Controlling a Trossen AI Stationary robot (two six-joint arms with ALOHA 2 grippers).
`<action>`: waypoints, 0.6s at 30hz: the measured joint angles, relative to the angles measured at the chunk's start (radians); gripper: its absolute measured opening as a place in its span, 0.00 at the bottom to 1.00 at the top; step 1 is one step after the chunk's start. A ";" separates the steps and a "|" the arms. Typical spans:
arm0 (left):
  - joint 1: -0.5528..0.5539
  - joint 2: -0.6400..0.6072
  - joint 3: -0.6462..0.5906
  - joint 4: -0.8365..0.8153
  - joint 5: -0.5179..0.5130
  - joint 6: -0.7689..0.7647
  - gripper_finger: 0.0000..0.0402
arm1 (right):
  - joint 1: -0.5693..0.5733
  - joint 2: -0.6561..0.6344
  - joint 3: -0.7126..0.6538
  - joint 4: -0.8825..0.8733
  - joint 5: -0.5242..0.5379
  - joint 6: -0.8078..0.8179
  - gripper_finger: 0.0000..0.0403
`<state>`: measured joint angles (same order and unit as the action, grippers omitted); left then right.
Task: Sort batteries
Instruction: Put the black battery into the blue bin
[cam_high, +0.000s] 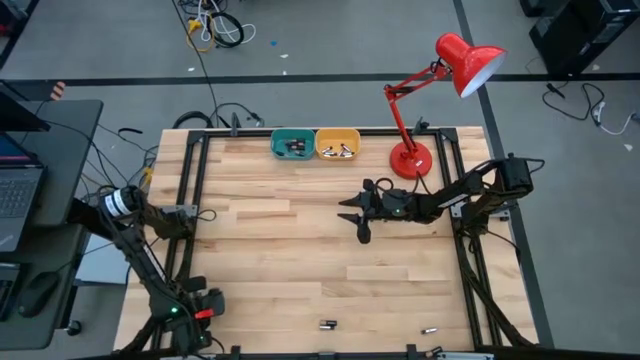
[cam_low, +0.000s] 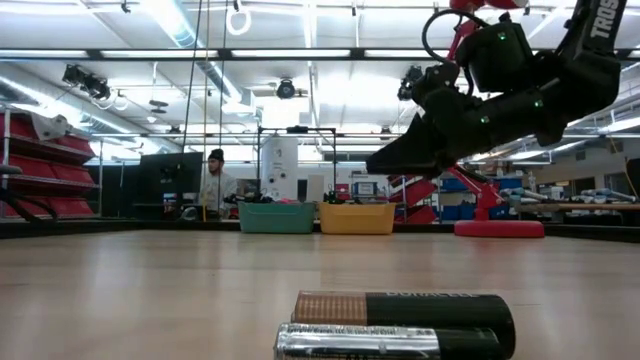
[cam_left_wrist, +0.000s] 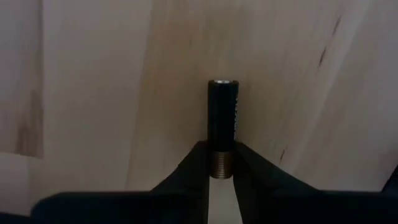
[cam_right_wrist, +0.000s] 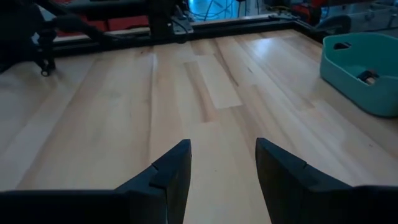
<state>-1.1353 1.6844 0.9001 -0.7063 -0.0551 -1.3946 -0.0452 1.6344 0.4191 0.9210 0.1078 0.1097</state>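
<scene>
My left gripper (cam_high: 203, 213) stands near the table's left edge and is shut on a battery (cam_left_wrist: 222, 118) with a dark body and a silvery tip. My right gripper (cam_high: 357, 220) is open and holds nothing. It hovers above the middle of the table (cam_low: 385, 160), with bare wood between its fingers (cam_right_wrist: 224, 162). Two more batteries (cam_low: 400, 310) lie on their sides at the near edge (cam_high: 327, 324). Another battery (cam_high: 429, 329) lies to their right. The teal bin (cam_high: 291, 144) and the yellow bin (cam_high: 337, 144) stand at the far edge, each with batteries inside. My left gripper pinches the battery between its two fingers (cam_left_wrist: 193, 165) at the copper-coloured end (cam_left_wrist: 222, 163). The dark body sticks straight out beyond the fingertips, in line with them, with its silvery tip farthest away. Table wood shows behind it; whether it is lifted clear, I cannot tell.
A red desk lamp stands with its base (cam_high: 410, 158) at the far right of the table, close behind my right arm. Black frame rails run along the table's left and right sides. A person (cam_low: 213, 185) sits in the room beyond the bins.
</scene>
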 joint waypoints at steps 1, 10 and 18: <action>0.006 0.000 0.000 0.001 -0.003 -0.007 0.14 | 0.000 0.000 0.000 -0.003 0.000 0.001 0.41; 0.056 0.006 0.036 -0.054 -0.072 -0.054 0.14 | 0.007 0.000 0.000 -0.010 0.000 0.002 0.41; 0.162 -0.006 0.089 -0.253 -0.308 -0.034 0.14 | 0.019 0.000 0.000 -0.010 0.000 0.001 0.41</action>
<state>-0.9730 1.6786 0.9889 -0.9590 -0.3629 -1.4282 -0.0265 1.6344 0.4191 0.9107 0.1082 0.1105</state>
